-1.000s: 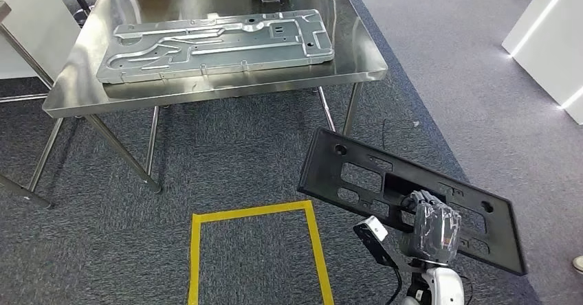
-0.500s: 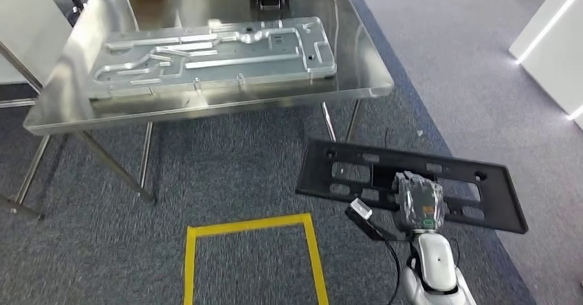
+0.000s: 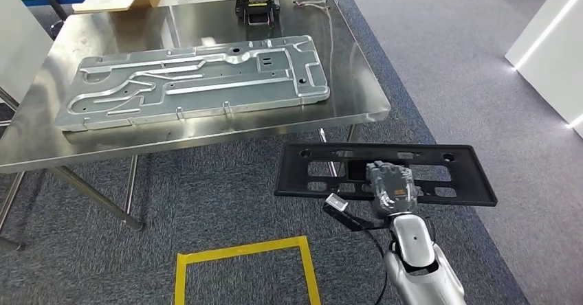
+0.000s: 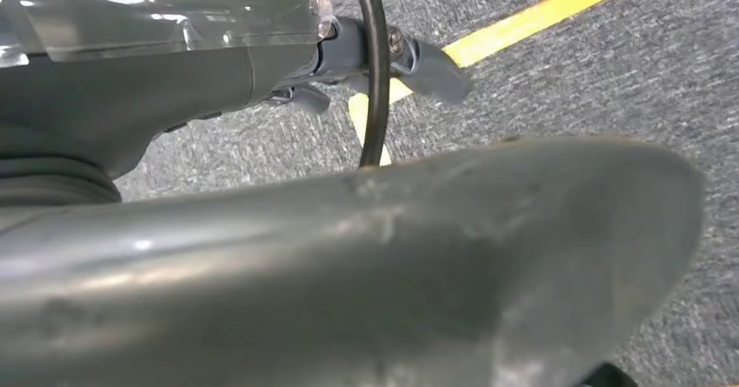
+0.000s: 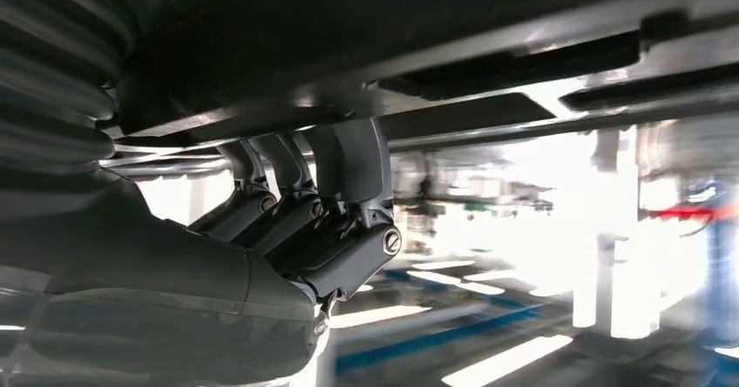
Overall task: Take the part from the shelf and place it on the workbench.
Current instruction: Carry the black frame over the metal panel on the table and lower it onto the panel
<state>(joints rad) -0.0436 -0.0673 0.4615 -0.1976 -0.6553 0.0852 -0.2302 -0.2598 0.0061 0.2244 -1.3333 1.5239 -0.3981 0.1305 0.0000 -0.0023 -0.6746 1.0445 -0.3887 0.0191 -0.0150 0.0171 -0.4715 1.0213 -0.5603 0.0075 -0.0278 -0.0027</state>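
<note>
- Head view: the right hand (image 3: 390, 185) grips the black part (image 3: 385, 174) near the middle of its near edge, holding it flat in the air just short of the workbench (image 3: 357, 109); the part's long axis runs side to side, roughly along the bench's near edge; the bench lies ahead of the hand and a little to its left, and a grey metal panel (image 3: 192, 82) covers part of its top, leaving bare steel at the right end; I judge the right arm is the one that must carry forward and over that edge.
- Against the earlier frames: the part was tilted, its right end low, and now sits near level; the bench looms closer and the yellow floor tape (image 3: 240, 267) sits lower, so the camera has moved.
- Left wrist view: grey carpet and yellow tape past the left hand (image 4: 366, 64); whether its fingers are clenched or loose I cannot tell.
- Right wrist view: dark fingers (image 5: 344, 173) curl up against the part's underside, clamped on it.
</note>
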